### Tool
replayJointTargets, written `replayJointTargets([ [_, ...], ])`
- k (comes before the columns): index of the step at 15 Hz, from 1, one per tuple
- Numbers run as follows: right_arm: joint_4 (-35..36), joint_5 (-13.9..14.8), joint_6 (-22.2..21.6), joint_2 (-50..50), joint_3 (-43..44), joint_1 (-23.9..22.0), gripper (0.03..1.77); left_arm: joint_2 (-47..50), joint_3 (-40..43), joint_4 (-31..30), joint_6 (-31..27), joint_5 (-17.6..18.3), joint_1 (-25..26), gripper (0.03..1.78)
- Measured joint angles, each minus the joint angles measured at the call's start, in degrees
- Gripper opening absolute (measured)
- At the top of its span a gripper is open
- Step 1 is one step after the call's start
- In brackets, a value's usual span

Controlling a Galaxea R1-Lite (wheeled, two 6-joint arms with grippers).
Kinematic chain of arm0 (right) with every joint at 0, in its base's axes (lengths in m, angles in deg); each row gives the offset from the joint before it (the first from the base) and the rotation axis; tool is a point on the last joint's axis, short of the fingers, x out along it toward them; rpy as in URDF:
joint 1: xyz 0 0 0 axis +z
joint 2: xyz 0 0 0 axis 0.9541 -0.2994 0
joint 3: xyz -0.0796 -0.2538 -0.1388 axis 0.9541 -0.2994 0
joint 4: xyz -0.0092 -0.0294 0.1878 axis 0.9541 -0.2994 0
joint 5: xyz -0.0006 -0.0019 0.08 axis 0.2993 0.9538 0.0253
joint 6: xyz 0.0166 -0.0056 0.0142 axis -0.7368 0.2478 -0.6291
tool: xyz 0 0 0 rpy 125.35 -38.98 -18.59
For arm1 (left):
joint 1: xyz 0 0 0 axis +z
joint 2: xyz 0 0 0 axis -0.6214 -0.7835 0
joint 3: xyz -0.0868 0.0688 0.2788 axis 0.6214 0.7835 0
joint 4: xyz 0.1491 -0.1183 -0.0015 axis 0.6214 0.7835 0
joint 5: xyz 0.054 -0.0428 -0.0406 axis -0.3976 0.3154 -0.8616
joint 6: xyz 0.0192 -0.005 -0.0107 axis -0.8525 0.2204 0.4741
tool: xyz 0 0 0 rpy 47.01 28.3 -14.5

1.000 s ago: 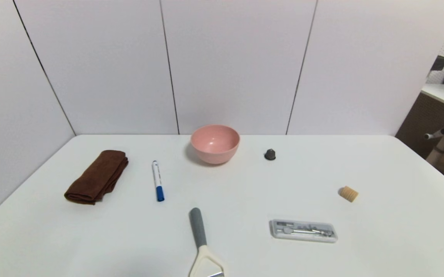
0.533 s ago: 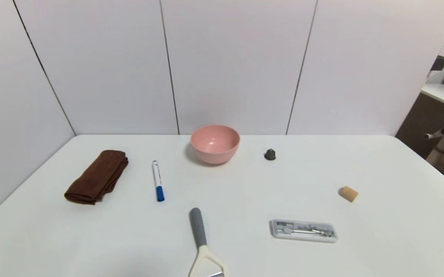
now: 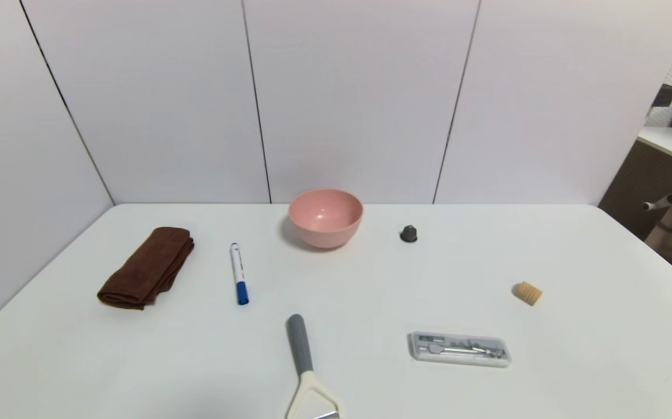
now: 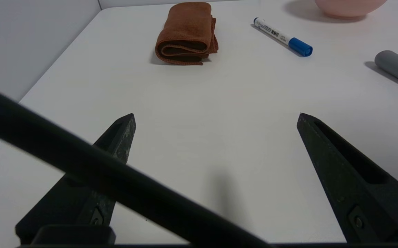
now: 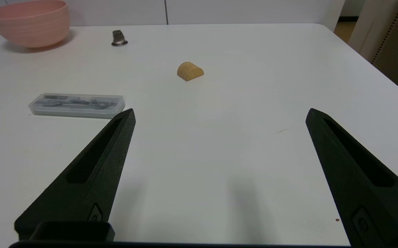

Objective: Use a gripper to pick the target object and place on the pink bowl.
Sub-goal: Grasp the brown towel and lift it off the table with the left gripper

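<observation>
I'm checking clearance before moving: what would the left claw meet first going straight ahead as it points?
Probably the white tabletop, seen between the left claw's open jaws; exactly where is unclear, as depth is hard to judge.

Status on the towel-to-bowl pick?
Done: nothing yet; the brown towel lies folded on the table, apart from the pink bowl.
In hand: nothing. The left gripper hangs open above the table, short of the towel; the right gripper is open and idle above the table's right side.
Left: grasp, lift, carry, release at the bowl.
</observation>
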Motion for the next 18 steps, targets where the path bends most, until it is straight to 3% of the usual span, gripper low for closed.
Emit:
replayJointTargets([
  [5,0.0,0.0,0.0,0.0,0.0,0.0,1.71,-9.7,-6.1,-2.0,-0.1,0.0,0.0,1.69],
  [10,0.0,0.0,0.0,0.0,0.0,0.0,1.71,-32.4,-30.1,-2.8,-0.1,0.1,-0.9,1.69],
  [15,0.0,0.0,0.0,0.0,0.0,0.0,1.71,-56.8,-63.3,8.3,0.1,0.2,-1.4,1.69],
  [18,0.0,0.0,0.0,0.0,0.0,0.0,1.71,-70.4,-76.5,17.0,0.2,0.2,-1.1,1.69],
])
